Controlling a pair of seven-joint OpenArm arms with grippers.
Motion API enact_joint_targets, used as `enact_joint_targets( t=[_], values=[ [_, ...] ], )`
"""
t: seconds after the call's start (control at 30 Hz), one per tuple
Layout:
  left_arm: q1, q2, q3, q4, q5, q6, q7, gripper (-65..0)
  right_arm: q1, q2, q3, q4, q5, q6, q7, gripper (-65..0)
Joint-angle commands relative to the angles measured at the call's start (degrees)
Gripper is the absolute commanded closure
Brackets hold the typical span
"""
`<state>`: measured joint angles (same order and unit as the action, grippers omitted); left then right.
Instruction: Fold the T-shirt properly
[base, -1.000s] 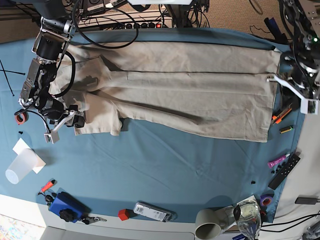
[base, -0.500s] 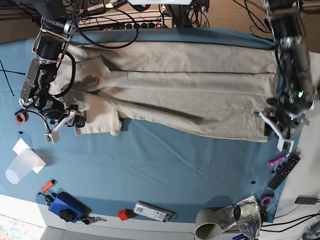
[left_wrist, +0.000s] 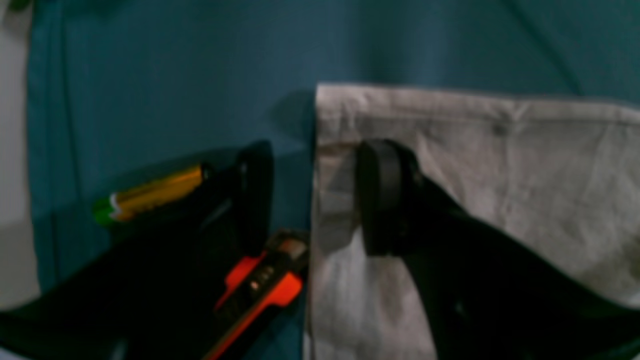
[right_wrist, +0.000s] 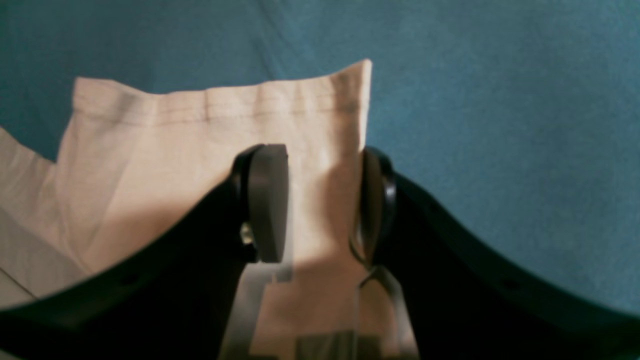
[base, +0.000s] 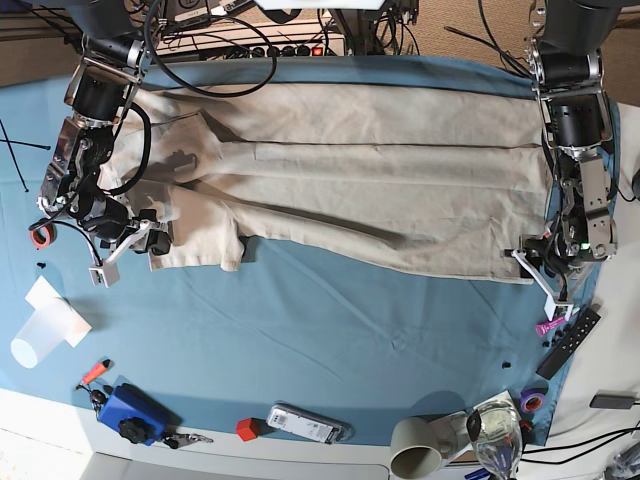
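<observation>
Left hand now lower, astride T-shirt corner.

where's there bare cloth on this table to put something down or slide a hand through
The widest bare patch is the blue table cloth in the middle, bordered by the T-shirt behind, the plastic cup on one side and the black remote on the other. The near edge is crowded: blue device, white remote, grey mug. Small clutter lines the edge by the left gripper.
</observation>
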<state>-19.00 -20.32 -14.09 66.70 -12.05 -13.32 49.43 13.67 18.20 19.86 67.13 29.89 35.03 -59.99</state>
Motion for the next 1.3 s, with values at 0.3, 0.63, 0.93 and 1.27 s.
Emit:
enact_joint_targets(
  t=[0.3,0.63,0.93,1.27],
  values=[
    [-1.31,-0.76,-0.17,-1.88,-10.43,-3.28,8.59,-22.0,0.46,0.7,-0.02,0.24,-1.42,-0.13,-2.6,-17.7],
    [-1.36,-0.83,-0.17,-1.86,-14.16,-3.28,9.64,0.0,1.73,0.7,0.02,0.28,-1.44,-0.13,-2.29,0.0],
    [-4.0,-2.01,-0.33,-1.31,-14.23,-2.08,12.61,0.0,7.98,0.72,0.02,0.42,-1.25,-0.11,-1.55,0.0],
    [-5.09,-3.82,-0.35,6.32,-20.11,-1.55,20.5,0.0,8.24,0.7,0.02,11.58,-1.16,-0.13,-7.23,0.0]
  ],
)
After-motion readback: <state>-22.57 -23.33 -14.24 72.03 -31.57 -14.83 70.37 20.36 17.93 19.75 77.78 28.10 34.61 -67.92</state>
